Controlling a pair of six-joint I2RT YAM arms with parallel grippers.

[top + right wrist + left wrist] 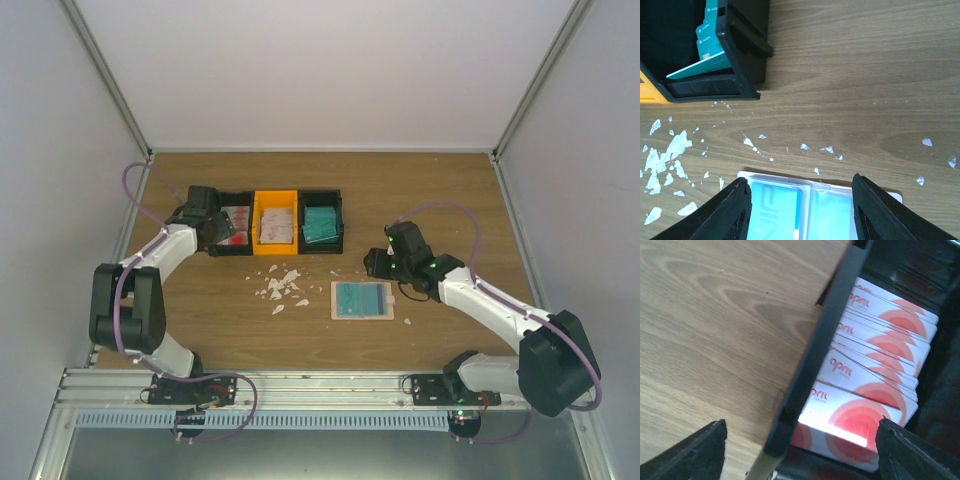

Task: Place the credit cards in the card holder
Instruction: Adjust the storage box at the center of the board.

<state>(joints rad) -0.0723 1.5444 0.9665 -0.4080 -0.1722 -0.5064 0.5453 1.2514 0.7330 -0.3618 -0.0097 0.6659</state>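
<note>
The card holder (363,300) lies open on the table and shows teal cards in its clear pockets; it also shows in the right wrist view (810,207). My right gripper (380,264) (800,212) is open and empty, its fingers hovering just behind the holder's far edge. White credit cards with red markings (235,222) (880,365) are stacked in the left black bin (810,365). My left gripper (212,232) (800,455) is open and empty, straddling that bin's wall, one finger over the table and one over the cards. Teal credit cards (320,222) (707,45) stand in the right black bin.
The joined bins stand at the back, the orange bin (275,222) in the middle also holding cards. White scraps (280,288) (670,155) are strewn between the bins and the holder. Enclosure walls ring the table.
</note>
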